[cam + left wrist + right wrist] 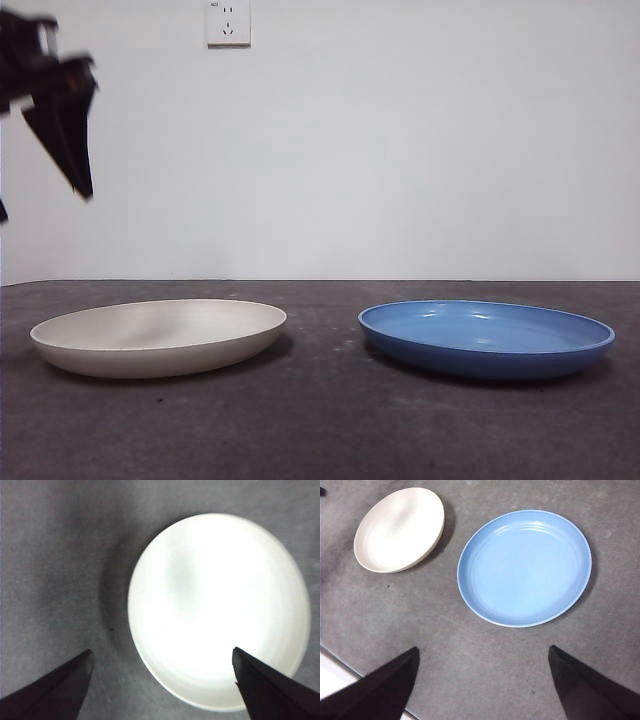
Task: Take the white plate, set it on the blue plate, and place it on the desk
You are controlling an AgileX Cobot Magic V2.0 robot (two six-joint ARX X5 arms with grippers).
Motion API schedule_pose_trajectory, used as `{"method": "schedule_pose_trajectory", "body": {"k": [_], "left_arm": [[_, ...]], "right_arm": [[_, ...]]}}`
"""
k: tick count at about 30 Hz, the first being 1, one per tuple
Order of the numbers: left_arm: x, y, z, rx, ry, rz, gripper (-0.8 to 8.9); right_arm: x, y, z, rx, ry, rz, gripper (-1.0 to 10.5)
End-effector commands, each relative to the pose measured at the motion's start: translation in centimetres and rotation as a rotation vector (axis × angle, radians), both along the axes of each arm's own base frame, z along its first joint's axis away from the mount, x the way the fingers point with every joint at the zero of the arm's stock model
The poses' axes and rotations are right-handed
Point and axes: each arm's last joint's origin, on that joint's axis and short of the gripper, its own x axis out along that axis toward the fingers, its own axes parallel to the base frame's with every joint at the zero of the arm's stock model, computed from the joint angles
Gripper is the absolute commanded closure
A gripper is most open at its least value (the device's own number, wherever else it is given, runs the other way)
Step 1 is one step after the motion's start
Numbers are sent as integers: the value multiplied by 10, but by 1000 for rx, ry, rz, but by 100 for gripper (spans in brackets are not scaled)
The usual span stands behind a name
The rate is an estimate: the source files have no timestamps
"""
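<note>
Front view first: two plates on the desk [330, 420], one white plate [158, 336] on the left side of the picture and one blue plate [486, 338] on the right, well apart, both lying flat with nothing in them. The desk is dark grey, matte and slightly mottled; behind it runs a plain white wall with one socket [228, 22] high up. The white plate looks matte and cream, the blue one glossy with a paler rim. One gripper hangs dark at the upper left, above and to the left of the white plate, clear of it. Over to the left wrist view: the left gripper [162, 682] is high over the white plate [217, 607], jaws spread wide, nothing between them; the plate glares bright and round. Right wrist view now: the right gripper [482, 680] is also wide open and empty, looking down on both plates, blue plate [525, 567] nearer, white plate [397, 527] farther off, a pale table edge [335, 672] showing in the corner.
</note>
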Motion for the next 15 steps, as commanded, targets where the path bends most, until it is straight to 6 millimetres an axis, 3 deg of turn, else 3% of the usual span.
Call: {"method": "schedule_pose_trajectory", "body": {"k": [1, 15], "left_arm": [[15, -4, -10, 6, 5, -16, 382], [51, -9, -65, 23, 97, -14, 393]], "right_arm": [[1, 0, 5, 11, -15, -4, 532], [1, 0, 5, 11, -15, -5, 532]]}}
